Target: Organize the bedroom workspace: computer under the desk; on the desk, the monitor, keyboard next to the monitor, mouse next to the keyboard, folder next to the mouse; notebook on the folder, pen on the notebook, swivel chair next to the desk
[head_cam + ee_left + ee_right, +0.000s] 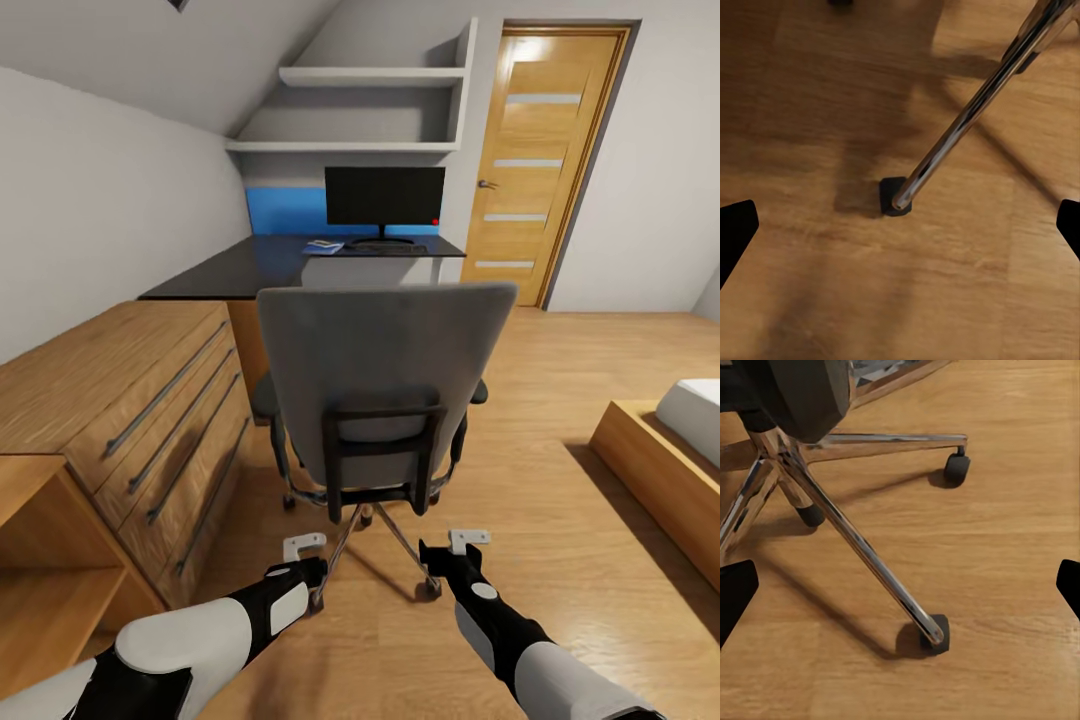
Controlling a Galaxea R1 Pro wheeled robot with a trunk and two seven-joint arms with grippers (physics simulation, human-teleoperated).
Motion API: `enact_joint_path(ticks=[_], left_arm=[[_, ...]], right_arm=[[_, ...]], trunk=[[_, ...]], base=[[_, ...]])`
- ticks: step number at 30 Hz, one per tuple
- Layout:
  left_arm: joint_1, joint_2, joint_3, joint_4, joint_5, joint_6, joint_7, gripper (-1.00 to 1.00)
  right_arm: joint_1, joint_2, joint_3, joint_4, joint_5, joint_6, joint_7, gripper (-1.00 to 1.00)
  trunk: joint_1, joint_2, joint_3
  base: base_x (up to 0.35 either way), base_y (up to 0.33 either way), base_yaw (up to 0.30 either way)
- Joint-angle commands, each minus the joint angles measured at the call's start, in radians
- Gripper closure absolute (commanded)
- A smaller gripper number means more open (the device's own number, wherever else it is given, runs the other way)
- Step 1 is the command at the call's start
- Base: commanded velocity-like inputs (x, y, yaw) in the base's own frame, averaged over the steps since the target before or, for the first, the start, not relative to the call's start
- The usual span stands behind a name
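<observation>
Two grippers, the left gripper (303, 546) and right gripper (468, 540), are hanging low with fingers apart, holding nothing, just behind the swivel chair (372, 380). You are looking at a chair standing short of the desk (250, 268), but most steps seem done. Drawers (150, 400) are crowding your left; open floor (560, 420) is lying right. Far off, the monitor (385, 196) is sitting on the desk.
</observation>
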Motion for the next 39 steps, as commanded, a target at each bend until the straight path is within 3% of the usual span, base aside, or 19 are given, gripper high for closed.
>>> enact_joint_path(ticks=[1, 9, 24, 29, 36, 39], left_arm=[[-0.001, 0.000, -0.009, -0.002, 0.009, -0.005, 0.005, -1.00], [-0.001, 0.000, -0.010, -0.005, 0.007, -0.021, 0.006, -1.00], [-0.003, 0.000, -0.005, -0.001, 0.004, -0.043, 0.007, -1.00], [-0.034, 0.000, -0.005, 0.001, 0.004, -0.042, 0.007, -1.00], [-0.090, 0.000, -0.004, 0.002, 0.004, -0.030, 0.006, -1.00], [-0.107, 0.000, -0.004, 0.002, 0.004, -0.008, 0.006, -1.00]], right_arm=[[-0.001, 0.000, 0.009, -0.003, -0.009, -0.009, -0.007, -1.00], [0.000, 0.001, 0.008, -0.042, -0.011, -0.129, -0.012, -1.00], [0.001, 0.002, 0.010, -0.071, -0.008, -0.157, -0.010, -1.00], [0.000, 0.001, 0.010, -0.128, -0.008, -0.097, -0.010, -1.00], [-0.001, -0.002, 0.006, -0.272, -0.009, 0.099, -0.007, -1.00], [-0.001, -0.003, 0.004, -0.297, -0.010, 0.132, -0.007, -1.00]], trunk=[[0.004, -0.008, -0.004], [0.034, -0.064, -0.029], [0.092, -0.169, -0.076], [0.104, -0.190, -0.093], [0.107, -0.192, -0.120], [0.109, -0.192, -0.132]], base=[[0.000, 0.000, 0.000], [0.000, 0.000, 0.000], [0.000, 0.000, 0.000], [0.000, 0.000, 0.000], [0.000, 0.000, 0.000], [0.000, 0.000, 0.000]])
